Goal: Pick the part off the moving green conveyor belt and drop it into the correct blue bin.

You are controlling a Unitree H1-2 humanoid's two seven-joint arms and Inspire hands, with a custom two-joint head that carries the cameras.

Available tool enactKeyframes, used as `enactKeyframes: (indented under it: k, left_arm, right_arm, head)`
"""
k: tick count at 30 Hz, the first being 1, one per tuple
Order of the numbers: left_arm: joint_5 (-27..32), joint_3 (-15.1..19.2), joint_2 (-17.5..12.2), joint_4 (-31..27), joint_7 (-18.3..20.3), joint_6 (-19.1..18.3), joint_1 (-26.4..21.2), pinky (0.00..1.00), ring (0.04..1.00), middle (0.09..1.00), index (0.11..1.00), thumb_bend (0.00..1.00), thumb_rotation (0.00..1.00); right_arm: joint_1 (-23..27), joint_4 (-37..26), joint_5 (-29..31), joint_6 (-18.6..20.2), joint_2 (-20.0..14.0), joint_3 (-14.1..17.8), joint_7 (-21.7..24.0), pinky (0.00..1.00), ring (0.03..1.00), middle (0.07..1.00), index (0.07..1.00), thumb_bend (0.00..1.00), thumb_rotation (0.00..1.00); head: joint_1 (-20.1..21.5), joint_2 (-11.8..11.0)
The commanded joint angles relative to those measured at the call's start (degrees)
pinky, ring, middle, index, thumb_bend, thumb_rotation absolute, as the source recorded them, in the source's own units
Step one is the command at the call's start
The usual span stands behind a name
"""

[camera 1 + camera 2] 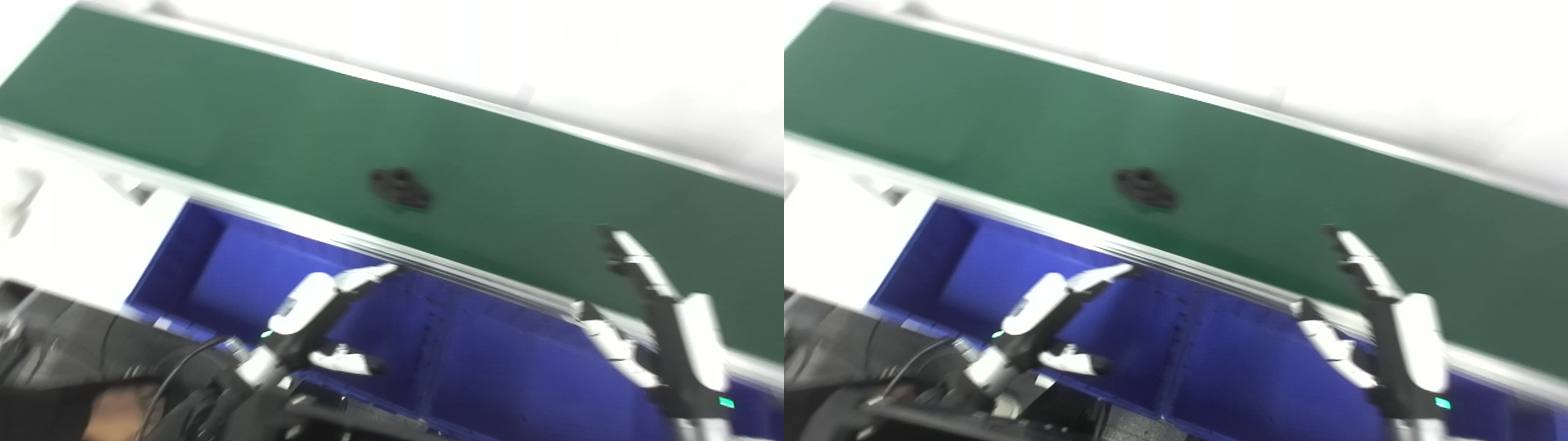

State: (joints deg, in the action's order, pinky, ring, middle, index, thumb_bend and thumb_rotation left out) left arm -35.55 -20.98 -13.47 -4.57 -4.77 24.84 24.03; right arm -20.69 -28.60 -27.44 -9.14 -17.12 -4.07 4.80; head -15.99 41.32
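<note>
A small black part (401, 188) lies on the green conveyor belt (257, 122), near the belt's middle; the picture is blurred and tilted. My left hand (324, 318) hovers open over the left blue bin (245, 275), below and left of the part, holding nothing. At the right, my right hand (655, 318) is open with fingers spread, reaching up over the belt's near rail, right of the part and apart from it.
A second blue bin (502, 361) adjoins the first, under the belt's near aluminium rail (367, 245). White surface (67, 239) lies left of the bins. Black cables (153, 380) run by my left arm.
</note>
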Motion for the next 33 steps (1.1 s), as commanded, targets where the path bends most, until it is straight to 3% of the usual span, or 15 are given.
enactKeyframes:
  k: [1,5,8,12,18,22,26,27,30,33]
  left_arm:
    - [-1.50,-1.02,0.46,-0.05,-2.80,2.02,-0.85,0.85,0.865,0.881,0.900,0.88,1.00]
    - [-2.19,-3.25,0.19,2.12,-5.63,2.07,-2.24,0.84,0.856,0.877,0.894,0.87,1.00]
    - [-2.76,-4.86,-0.50,3.25,-8.54,2.07,-2.93,0.84,0.852,0.870,0.884,0.87,1.00]
    - [-2.42,-6.07,-1.49,4.39,-10.52,2.06,-3.36,0.85,0.856,0.874,0.888,0.87,1.00]
    - [-1.33,-5.84,-2.14,4.10,-9.48,2.01,-2.80,0.86,0.878,0.892,0.907,0.87,1.00]
    - [-1.12,-5.44,-2.76,3.95,-9.28,2.03,-2.50,0.86,0.879,0.892,0.913,0.87,1.00]
    - [-0.62,-4.86,-3.56,3.60,-9.75,2.04,-2.24,0.86,0.876,0.893,0.913,0.88,1.00]
    - [-0.30,-5.08,-3.97,3.62,-10.07,2.06,-2.34,0.86,0.873,0.892,0.912,0.88,1.00]
    - [0.76,-4.94,-5.03,3.18,-10.04,2.07,-2.19,0.88,0.888,0.905,0.924,0.86,1.00]
    - [1.94,-5.84,-6.36,3.44,-11.80,2.06,-2.55,0.88,0.883,0.900,0.919,0.85,1.00]
  right_arm:
    - [1.77,-2.92,-0.14,2.09,0.04,0.32,1.47,0.69,0.804,0.868,0.875,0.48,0.26]
    - [5.10,-1.95,0.13,1.76,0.61,0.02,2.59,0.67,0.809,0.876,0.883,0.56,0.10]
    - [7.32,-1.47,-2.01,1.34,1.58,-0.67,2.55,0.66,0.791,0.850,0.872,0.62,0.06]
    - [9.26,-2.21,-4.12,3.34,2.87,-1.47,3.87,0.65,0.784,0.840,0.857,0.65,0.13]
    - [13.40,-3.00,-6.88,5.61,4.67,-1.48,5.04,0.62,0.752,0.811,0.819,0.72,0.17]
    - [16.14,-2.14,-7.74,6.65,4.78,-1.90,6.30,0.60,0.724,0.783,0.795,0.76,0.18]
    - [18.46,0.08,-10.16,8.26,5.62,-3.70,7.70,0.61,0.723,0.794,0.810,0.75,0.24]
    - [19.01,0.73,-11.07,8.74,5.87,-4.22,8.03,0.61,0.726,0.796,0.814,0.74,0.26]
    - [20.67,2.58,-14.74,10.68,7.31,-5.87,8.71,0.62,0.729,0.797,0.820,0.76,0.33]
    - [22.34,4.99,-17.78,12.50,8.73,-7.44,8.95,0.63,0.729,0.793,0.813,0.76,0.34]
  head:
    - [-2.74,-1.57]
    - [-4.65,-2.92]
    - [-1.68,-3.02]
    - [1.58,-2.82]
    - [6.06,-3.85]
    - [11.81,-4.38]
    - [18.81,-3.49]
    - [18.81,-3.49]
    - [24.22,-2.40]
    - [27.13,-1.47]
